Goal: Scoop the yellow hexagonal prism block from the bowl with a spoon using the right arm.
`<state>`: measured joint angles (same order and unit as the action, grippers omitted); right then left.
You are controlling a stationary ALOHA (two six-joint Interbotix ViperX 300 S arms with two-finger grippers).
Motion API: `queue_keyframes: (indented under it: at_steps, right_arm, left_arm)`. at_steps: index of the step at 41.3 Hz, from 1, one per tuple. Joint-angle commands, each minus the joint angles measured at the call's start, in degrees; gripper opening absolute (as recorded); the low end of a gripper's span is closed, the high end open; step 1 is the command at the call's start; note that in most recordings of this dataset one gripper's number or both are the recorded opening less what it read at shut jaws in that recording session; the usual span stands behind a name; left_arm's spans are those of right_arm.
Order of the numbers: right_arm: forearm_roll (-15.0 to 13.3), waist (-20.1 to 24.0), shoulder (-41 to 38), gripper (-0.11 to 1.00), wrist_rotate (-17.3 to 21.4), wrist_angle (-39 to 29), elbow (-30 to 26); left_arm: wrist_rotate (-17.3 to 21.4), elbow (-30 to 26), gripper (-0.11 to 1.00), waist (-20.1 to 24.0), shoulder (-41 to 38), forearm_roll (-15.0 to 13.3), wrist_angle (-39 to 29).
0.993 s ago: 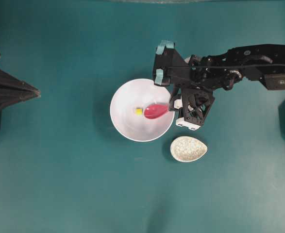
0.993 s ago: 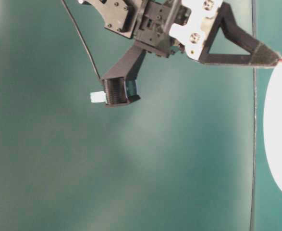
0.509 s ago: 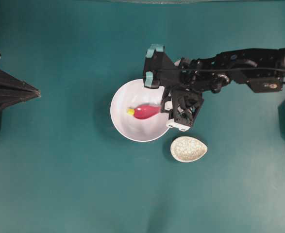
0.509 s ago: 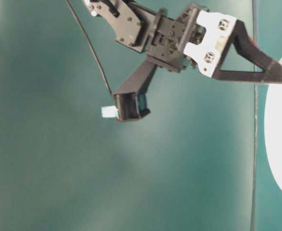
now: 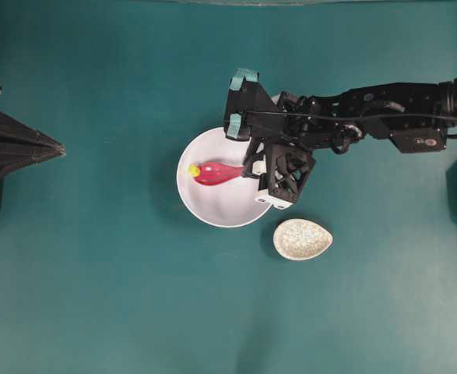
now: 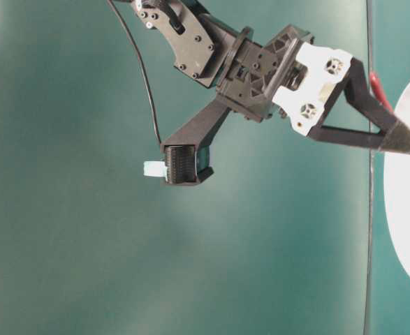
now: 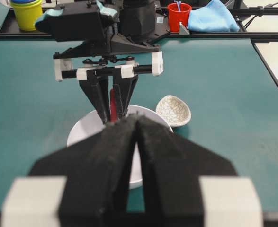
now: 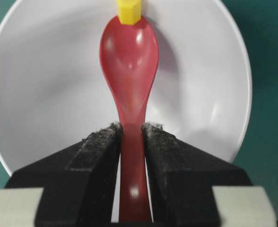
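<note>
Glossy red spoon (image 8: 130,71), handle pinched by the right gripper (image 8: 131,135), nudges the yellow block (image 8: 128,10) inside the smooth white bowl (image 8: 44,85); left gripper (image 7: 135,124) jaws pressed together.

Yellow block (image 8: 128,11) at spoon (image 8: 129,61) tip

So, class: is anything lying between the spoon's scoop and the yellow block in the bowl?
Nothing visible. The yellow block sits right at the tip of the spoon, against the far wall of the bowl; the right gripper clamps the handle.
</note>
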<state>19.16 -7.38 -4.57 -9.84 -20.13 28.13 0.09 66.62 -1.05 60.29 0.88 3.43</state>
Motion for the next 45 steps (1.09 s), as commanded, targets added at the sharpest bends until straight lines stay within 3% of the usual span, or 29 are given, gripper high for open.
queue_keyframes:
  at_steps: [1, 31, 45]
  right_arm:
    - [0.09, 0.44, 0.88, 0.24, 0.18, 1.76, -0.18]
    - [0.26, 1.49, 3.25, 0.24, 0.79, 5.89, 3.16]
    - [-0.09, 1.41, 9.23, 0.24, 0.53, 4.75, 3.16]
  left_arm:
    - [0.0, -1.41, 0.06, 0.0, -0.35, 0.09, 0.53]
    - [0.0, -1.41, 0.06, -0.09, -0.26, 0.09, 0.53]
    - [0.0, -1.49, 0.06, -0.09, -0.26, 0.09, 0.53]
